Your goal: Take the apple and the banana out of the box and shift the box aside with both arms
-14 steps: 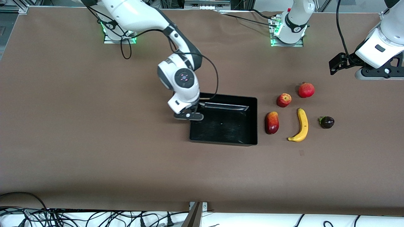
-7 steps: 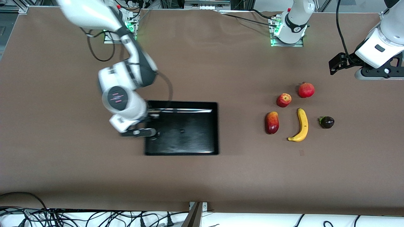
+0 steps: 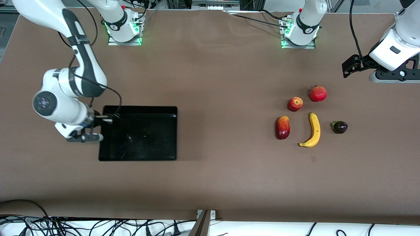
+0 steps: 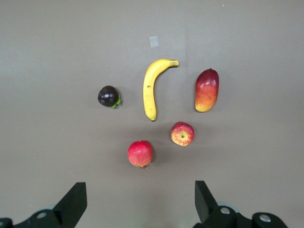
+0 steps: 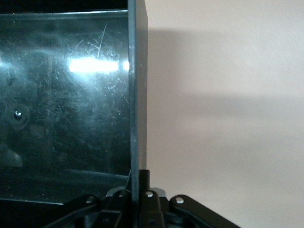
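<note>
The black box (image 3: pixel 141 132) is held in the air above the counter (image 3: pixel 210 177) toward the right arm's end, well apart from the fruits. Its end wall is clamped by the right gripper (image 3: pixel 104 120); in the right wrist view the thin wall (image 5: pixel 135 95) runs straight into the closed jaws, which are plainly in view at the bottom of the frame. The box's glossy floor has a patch of glare, but small marks in it can be made out.

The left gripper (image 4: pixel 137 202) is held high over the fruits, its fingers (image 4: pixel 73 202) spread wide and gripping nothing; the arm waits. In the front view it is partly cut off.

The banana (image 3: pixel 313 131) and the apple (image 3: pixel 295 104) lie near each other at the left arm's end, the apple farther from the front camera. Beside them are a mango (image 3: pixel 282 127), what looks like a pomegranate (image 3: pixel 318 93), and a dark purple fruit (image 3: pixel 340 127).
</note>
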Motion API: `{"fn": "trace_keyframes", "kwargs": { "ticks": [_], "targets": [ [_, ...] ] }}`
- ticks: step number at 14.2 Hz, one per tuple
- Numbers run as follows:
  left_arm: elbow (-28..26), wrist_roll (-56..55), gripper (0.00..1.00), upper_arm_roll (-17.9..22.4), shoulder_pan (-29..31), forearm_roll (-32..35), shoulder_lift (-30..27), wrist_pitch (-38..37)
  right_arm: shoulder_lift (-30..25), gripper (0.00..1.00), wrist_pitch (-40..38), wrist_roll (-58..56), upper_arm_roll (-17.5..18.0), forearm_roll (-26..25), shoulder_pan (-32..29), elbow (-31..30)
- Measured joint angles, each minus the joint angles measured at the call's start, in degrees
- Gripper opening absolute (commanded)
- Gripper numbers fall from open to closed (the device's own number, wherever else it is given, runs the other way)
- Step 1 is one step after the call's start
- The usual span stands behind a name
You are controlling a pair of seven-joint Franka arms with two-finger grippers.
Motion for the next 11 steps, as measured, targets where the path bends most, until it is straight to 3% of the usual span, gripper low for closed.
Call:
{"fn": "trace_keyframes", "kwargs": {
  "ticks": [4,10,11],
  "targets": [
    [0.2,0.0,1.00,0.0,0.0,0.0,0.0,0.0,-3.0,0.00,9.4,-5.8,-4.1,0.1,-1.6,-11.8],
    [0.3,0.0,1.00,0.0,0.0,0.0,0.1,-0.2,-2.3,0.00,14.4,-13.1,-6.0,4.3,-3.2,-15.1],
    [0.3,0.0,1.00,0.0,0.0,0.0,0.1,-0.3,-2.1,0.41,14.8,-13.5,-6.0,4.4,-3.3,-15.1]
  ]
}}
